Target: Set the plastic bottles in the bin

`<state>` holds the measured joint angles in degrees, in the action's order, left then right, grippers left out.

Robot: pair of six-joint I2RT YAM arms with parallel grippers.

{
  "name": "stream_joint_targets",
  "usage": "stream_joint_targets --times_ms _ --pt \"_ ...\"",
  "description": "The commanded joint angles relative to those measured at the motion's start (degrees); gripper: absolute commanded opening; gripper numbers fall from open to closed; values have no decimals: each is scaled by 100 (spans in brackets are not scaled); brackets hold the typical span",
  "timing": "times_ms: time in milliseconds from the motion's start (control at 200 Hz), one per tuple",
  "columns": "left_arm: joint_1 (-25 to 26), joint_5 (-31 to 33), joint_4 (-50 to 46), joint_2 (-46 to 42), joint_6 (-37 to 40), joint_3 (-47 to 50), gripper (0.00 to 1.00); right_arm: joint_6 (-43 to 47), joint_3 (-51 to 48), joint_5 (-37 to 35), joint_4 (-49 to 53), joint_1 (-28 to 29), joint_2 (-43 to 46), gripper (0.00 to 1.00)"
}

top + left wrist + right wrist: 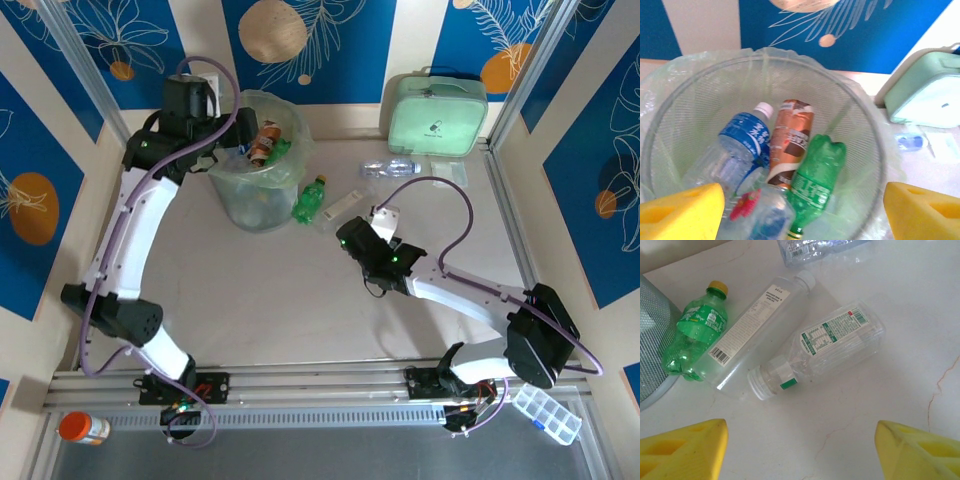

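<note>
Blue-labelled bottle (742, 145), white Chinese script, lies in bin (685, 105) — left tool (800, 215), right tool (800, 450) gape wide

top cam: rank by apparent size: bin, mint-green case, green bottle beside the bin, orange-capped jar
1. bin, largest
2. mint-green case, somewhat smaller
3. green bottle and orange-capped jar: both far smaller and look about alike, so not ranked against each other

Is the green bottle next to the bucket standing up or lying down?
Lying down: the green bottle rests on its side on the table beside the bin.
</note>
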<state>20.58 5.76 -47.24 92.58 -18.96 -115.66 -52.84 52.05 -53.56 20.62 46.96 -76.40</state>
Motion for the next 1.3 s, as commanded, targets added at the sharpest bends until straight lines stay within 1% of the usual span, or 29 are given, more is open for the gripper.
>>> stream_joint_targets --times_ms 0,135,260,390,460,545,610,695,770,845,885,930,995,1105,1190,1296 --pt "378 149 111 -318 -89 451 82 -134 -28 -93 18 -81 115 78" --pt "1154 470 499 -868 -56 1308 82 -227 -52 2 56 -181 161 78" --pt "1771 614 1048 -1436 -192 2410 82 -320 -147 122 41 -307 269 78" --pt "2173 654 1929 -2058 -456 3772 81 -456 -238 320 7 -474 365 78" --pt "2333 672 2441 -2272 -568 4464 81 -516 -292 454 -21 -513 394 78" --pt "2528 703 3086 -2432 -525 5208 80 -612 -319 535 -41 -542 398 78" --pt "2626 706 3555 -2539 -530 5764 80 -671 -282 683 15 -642 382 78" --pt "2649 415 4226 -2696 -666 6499 79 -940 -165 932 253 -953 348 78" --pt "2647 287 4765 -2888 -624 7033 79 -1296 -61 1691 470 -1459 271 78" --pt "2648 295 5156 -3140 -519 7455 79 -1452 -9 2574 410 -1966 96 75" --pt "2648 314 5375 -3280 -512 7673 79 -1547 74 2819 449 -2141 -40 74" --pt "2647 409 5585 -3439 -571 7909 79 -1735 248 2914 619 -2282 -221 74" --pt "2653 606 5609 -3635 -650 8040 79 -1912 514 3047 727 -2445 -512 74" --pt "2646 941 5358 -3957 -617 8064 79 -2286 1039 3197 924 -2655 -1120 75" --pt "2645 1196 5569 -4258 -599 8326 79 -2652 1476 3399 1107 -2827 -1644 78" --pt "2636 1602 5556 -4538 -625 8492 79 -2993 2012 3776 1278 -3018 -2284 83"
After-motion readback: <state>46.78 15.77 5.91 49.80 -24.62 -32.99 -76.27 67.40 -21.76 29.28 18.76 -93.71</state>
